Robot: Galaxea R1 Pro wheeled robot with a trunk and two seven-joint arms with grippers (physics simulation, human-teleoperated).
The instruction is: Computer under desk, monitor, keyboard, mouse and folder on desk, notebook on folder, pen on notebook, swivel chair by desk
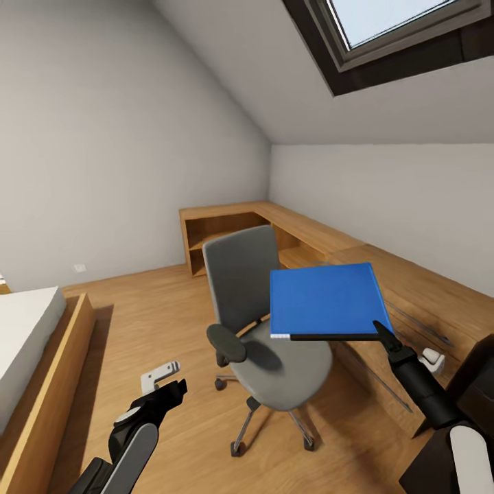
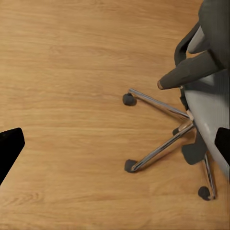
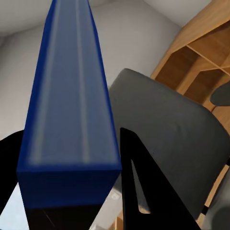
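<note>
The bright blue folder hangs level in the air above the right side of the swivel chair's grey seat. My right gripper is shut on the folder's near right corner. In the right wrist view the folder's blue edge runs between the two black fingers, with the chair's grey back behind it. My left gripper is open and holds nothing, low over the wooden floor to the left of the chair. Its wrist view looks down on the chair's chrome star base and castors.
A low wooden shelf unit runs along the back and right walls. A bed with a wooden frame is at the left. Bare wooden floor lies between bed and chair. A dark block stands at the lower right.
</note>
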